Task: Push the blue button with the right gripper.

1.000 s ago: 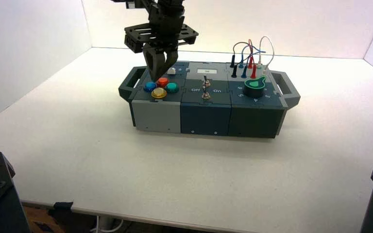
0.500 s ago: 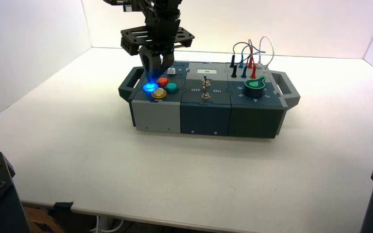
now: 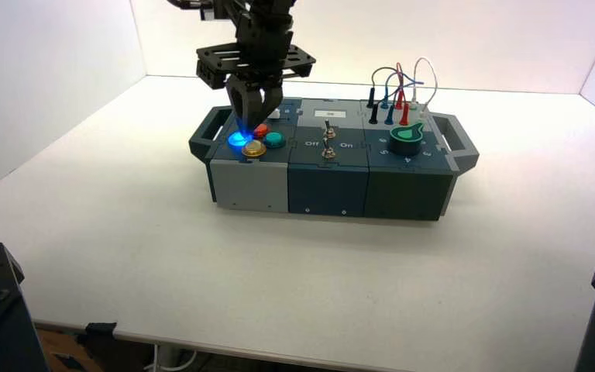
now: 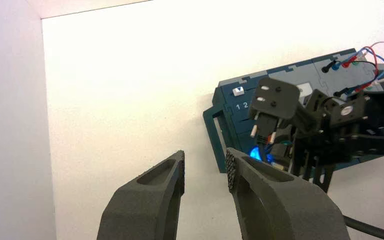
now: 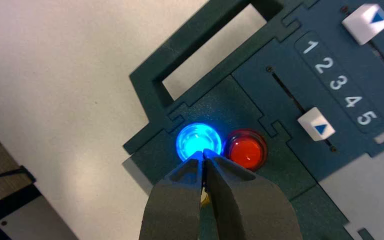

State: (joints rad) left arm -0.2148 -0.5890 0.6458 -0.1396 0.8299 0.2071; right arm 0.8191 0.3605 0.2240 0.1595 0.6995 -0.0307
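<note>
Low is the right gripper (image 5: 204,154), tips together at the blue button (image 5: 197,137), unlit before, glowing now; press looks done, withdrawal left, left gripper (image 4: 205,167) waiting open above the table (image 4: 120,100)

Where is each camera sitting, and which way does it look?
High view: sits above and behind the arms, looking down at the box; the right arm's end effector is over it.
Left wrist view: sits on the left arm's wrist, looking past its own open end effector at the table and the box; the right arm shows too.
Right wrist view: sits on the right wrist, looking down at the glowing blue button, its own closed fingertips there.
All three share the blue button.
</note>
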